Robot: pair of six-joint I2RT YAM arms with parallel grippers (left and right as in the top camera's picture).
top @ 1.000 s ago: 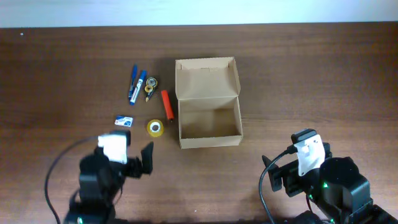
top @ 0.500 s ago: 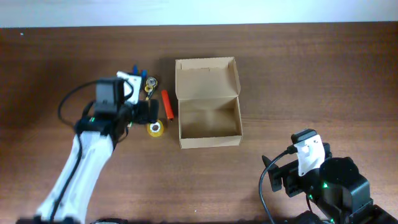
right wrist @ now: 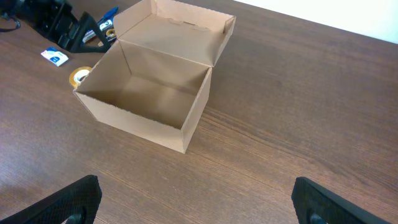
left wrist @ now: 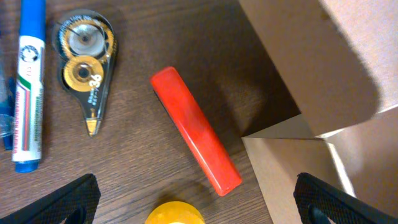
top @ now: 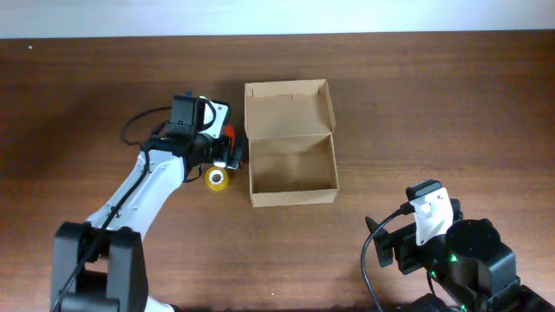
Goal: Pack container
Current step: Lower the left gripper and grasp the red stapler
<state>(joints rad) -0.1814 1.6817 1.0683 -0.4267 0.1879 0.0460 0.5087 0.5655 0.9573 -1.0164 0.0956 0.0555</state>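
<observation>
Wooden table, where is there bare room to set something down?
Bare: the wide stretch right of the open brown cardboard box, and the box's own empty floor. Crowded: its left side, with red cylinder, yellow tape roll and blue marker.

The correction tape dispenser (left wrist: 84,68) shows "36" on its gold wheel; print on the marker (left wrist: 28,81) is illegible.

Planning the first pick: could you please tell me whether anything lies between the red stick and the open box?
Nothing visible does. The red stick lies on bare table right beside the box, whose lid is folded back.
</observation>
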